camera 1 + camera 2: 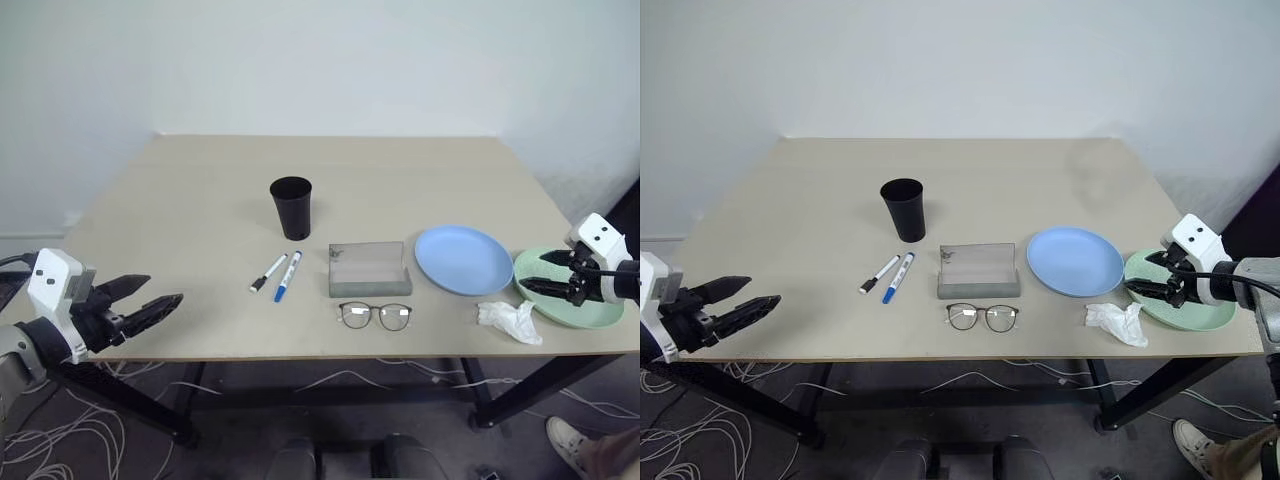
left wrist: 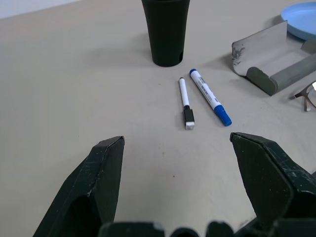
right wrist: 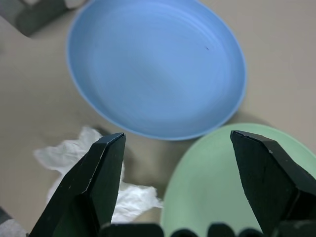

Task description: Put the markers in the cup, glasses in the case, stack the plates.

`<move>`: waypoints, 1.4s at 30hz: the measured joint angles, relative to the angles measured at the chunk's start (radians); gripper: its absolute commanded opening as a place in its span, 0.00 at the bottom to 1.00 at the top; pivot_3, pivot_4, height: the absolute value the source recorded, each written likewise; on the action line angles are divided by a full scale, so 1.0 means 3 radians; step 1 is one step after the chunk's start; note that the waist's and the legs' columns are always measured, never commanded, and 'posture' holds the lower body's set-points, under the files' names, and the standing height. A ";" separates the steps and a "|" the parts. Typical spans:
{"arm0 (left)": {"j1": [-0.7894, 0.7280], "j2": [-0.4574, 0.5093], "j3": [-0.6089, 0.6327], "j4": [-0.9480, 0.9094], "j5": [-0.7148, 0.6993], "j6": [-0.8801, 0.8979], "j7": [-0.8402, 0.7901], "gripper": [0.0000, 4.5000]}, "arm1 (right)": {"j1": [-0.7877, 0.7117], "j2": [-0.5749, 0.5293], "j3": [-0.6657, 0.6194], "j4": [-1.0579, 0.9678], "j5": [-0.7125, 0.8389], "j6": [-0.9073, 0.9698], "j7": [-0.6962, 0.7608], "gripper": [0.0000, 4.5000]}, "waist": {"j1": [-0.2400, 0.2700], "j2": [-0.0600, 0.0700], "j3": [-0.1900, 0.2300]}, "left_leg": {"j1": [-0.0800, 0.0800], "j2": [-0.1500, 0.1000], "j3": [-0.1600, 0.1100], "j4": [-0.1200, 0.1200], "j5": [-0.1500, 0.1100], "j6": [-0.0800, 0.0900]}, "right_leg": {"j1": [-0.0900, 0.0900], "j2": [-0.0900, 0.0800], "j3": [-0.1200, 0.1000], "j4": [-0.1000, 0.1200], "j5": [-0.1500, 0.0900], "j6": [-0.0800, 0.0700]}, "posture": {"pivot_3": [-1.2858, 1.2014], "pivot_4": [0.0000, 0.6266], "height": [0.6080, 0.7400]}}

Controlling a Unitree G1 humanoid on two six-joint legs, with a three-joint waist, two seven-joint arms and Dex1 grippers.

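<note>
The desk fills the middle of the head view, its beige top running from the wall to about three-quarters of the way down.

At centre right lies the blue plate. Just right of it, near the right edge of the frame, lies the green plate, the two rims touching.

The grey case sits at centre, open, left of the blue plate.

The black cup stands upright above and left of the case.

A crumpled tissue lies at lower right, below where the plates meet.

The glasses lie just below the case, near the desk's front edge, lenses side by side.

The blue marker and the black marker lie side by side, apart, below the cup and left of the case.

The left gripper hangs at lower left, over the desk's front corner, jaws released and empty.

The right gripper sits at the right edge over the green plate, jaws spread wide and holding nothing.
</note>
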 measured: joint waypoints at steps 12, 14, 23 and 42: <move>-0.0066 -0.0010 -0.0076 0.0000 0.0003 -0.0051 0.0016 0.80 | -0.0163 0.0311 0.0364 0.0199 -0.0252 0.0302 -0.0269 0.82 | -0.0041 -0.0001 -0.0001 | 0.0002 0.0000 0.0012 0.0000 0.0000 0.0003 | 0.0000 0.0001 0.0013 0.0001 0.0004 0.0007 | 0.52 0.00 1.00; -0.0034 -0.0024 -0.0075 -0.0003 0.0003 -0.0072 0.0018 0.80 | -0.0252 0.0415 0.0409 0.0321 -0.0291 0.0323 -0.0369 0.82 | -0.0061 -0.0001 -0.0001 | 0.0003 0.0000 0.0018 0.0000 0.0001 0.0004 | -0.0001 0.0001 0.0019 0.0001 0.0006 0.0010 | 0.52 0.00 1.00; 0.0086 -0.0085 -0.0054 -0.0071 0.0002 -0.0101 0.0062 0.81 | -0.0543 0.0588 0.0501 0.0813 -0.0484 0.0330 -0.0611 0.61 | -0.0083 -0.0003 -0.0002 | 0.0009 -0.0002 0.0056 0.0000 -0.0001 0.0021 | -0.0006 0.0003 0.0059 0.0000 0.0018 0.0029 | 0.52 0.00 1.00; 0.0159 -0.0141 -0.0008 -0.0133 0.0004 -0.0116 0.0164 0.81 | -0.0804 0.0695 0.0548 0.1280 -0.0674 0.0014 -0.0755 0.01 | -0.0145 -0.0011 -0.0007 | 0.0008 -0.0008 0.0066 0.0009 0.0003 0.0034 | -0.0006 0.0002 0.0076 -0.0001 0.0028 0.0043 | 0.52 0.00 1.00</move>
